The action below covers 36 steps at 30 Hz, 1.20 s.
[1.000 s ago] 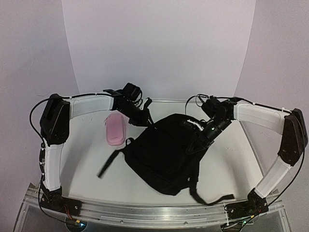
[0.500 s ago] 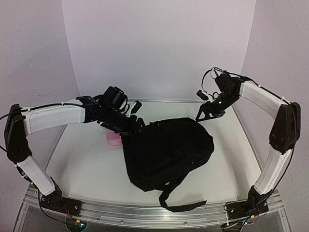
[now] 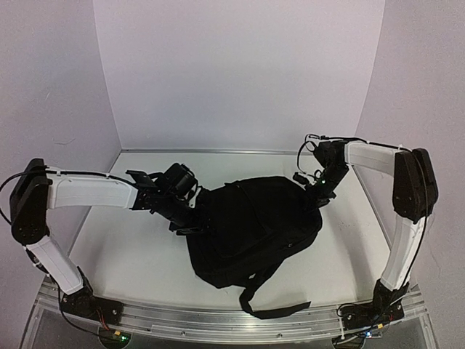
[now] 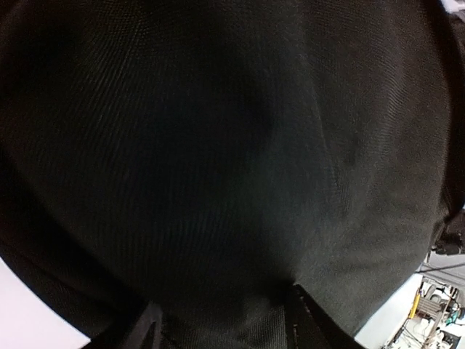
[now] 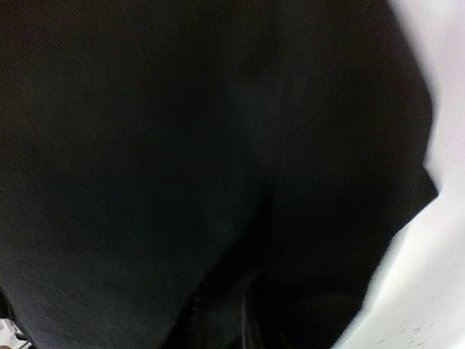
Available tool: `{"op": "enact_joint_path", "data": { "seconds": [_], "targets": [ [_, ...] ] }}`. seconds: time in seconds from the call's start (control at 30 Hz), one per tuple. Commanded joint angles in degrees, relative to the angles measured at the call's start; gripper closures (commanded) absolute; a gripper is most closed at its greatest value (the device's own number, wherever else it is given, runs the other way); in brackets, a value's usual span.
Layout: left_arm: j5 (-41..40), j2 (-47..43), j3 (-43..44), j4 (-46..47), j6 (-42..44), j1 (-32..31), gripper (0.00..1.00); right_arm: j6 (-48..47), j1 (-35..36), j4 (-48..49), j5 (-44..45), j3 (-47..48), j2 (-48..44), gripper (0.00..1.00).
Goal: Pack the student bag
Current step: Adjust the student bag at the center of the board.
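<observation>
The bag is laid on the table, slanted far-right to near-left, and is met at its left edge by the left gripper, fingers parted, and at its far-right corner by the right gripper, whose grip cannot be told.

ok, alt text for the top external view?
A large black student bag lies in the middle of a white table, one strap trailing toward the near edge. The left gripper meets its left side and the right gripper its far right corner.
</observation>
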Motion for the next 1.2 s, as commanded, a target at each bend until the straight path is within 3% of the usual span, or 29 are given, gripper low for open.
{"op": "enact_joint_path", "data": {
  "seconds": [0.0,0.13,0.27,0.37,0.47,0.57,0.73,0.9,1.03,1.17],
  "targets": [
    [-0.5,10.0,10.1,3.8,3.5,1.6,0.53,-2.1,-1.8,-2.1,-0.2,-6.9,-7.4,0.94],
    [7.4,18.9,18.4,8.5,4.9,8.0,0.64,-3.9,-2.4,-2.5,-2.3,-12.4,-12.4,1.00],
    [10.9,27.3,32.8,5.7,9.2,13.4,0.65,-6.3,-1.8,-4.4,-12.4,-17.0,-16.1,0.98],
    [13.0,33.2,45.0,0.4,12.5,16.4,0.57,-6.1,1.3,-4.3,-17.3,-18.0,-16.6,0.91],
    [12.3,33.0,48.8,-1.6,15.1,18.4,0.47,-5.0,6.6,-4.3,-21.7,-16.6,-16.3,0.78],
    [11.2,27.6,45.9,-2.8,18.0,18.8,0.41,-4.3,11.0,-4.3,-23.5,-13.7,-15.2,0.63],
    [11.1,12.1,30.0,-1.9,22.6,13.8,0.35,-3.2,11.0,-5.5,-23.5,-9.0,-14.0,0.58],
    [8.3,3.5,16.8,-2.3,17.1,7.2,0.34,-4.4,9.5,-5.8,-10.4,-7.9,-19.9,0.39],
    [10.3,-1.2,3.3,7.2,9.4,5.3,0.32,-5.8,2.6,-5.9,0.2,-8.6,-21.9,0.21],
    [9.6,2.2,0.8,10.0,7.4,3.0,0.28,-6.5,-7.1,-7.2,2.8,-5.8,-15.1,0.18]
  ]
}}
